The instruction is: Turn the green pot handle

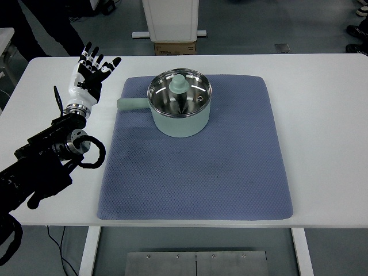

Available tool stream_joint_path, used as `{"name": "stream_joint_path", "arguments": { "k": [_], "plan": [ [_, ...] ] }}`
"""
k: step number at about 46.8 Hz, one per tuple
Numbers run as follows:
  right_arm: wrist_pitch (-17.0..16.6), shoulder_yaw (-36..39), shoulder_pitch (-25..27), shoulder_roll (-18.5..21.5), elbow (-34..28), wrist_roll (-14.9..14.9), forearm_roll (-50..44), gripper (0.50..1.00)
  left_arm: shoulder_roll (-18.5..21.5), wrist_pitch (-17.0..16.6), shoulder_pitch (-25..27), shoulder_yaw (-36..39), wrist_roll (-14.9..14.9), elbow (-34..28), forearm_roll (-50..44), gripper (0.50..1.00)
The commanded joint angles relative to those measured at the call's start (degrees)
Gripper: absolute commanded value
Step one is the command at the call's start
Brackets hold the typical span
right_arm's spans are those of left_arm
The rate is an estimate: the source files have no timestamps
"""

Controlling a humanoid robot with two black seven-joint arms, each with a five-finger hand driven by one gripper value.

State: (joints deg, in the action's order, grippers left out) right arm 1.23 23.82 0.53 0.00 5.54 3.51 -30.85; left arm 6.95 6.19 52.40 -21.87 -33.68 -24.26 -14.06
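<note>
While its fingers fan out wide and hold nothing, the left hand (89,73) hovers over the white counter (328,126), palm raised, its black arm reaching in from the lower left. Just to its right, apart from it, the green pot's handle (132,104) points left toward the hand. The green pot (179,112) stands upright on the far part of a blue mat (195,172), lid knob (178,84) on top.
</note>
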Motion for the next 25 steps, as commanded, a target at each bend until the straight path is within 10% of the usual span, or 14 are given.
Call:
{"name": "stream_joint_path", "arguments": {
  "k": [1,25],
  "plan": [
    [-0.1,0.0,0.0,0.0,0.0,0.0,-0.1,1.000,-1.6,1.0,0.1,0.0,0.0,1.8,0.1,1.000],
    [-0.1,0.0,0.0,0.0,0.2,0.0,-0.1,1.000,-2.0,2.9,0.1,-1.0,-0.1,2.5,0.0,1.000]
  ]
}}
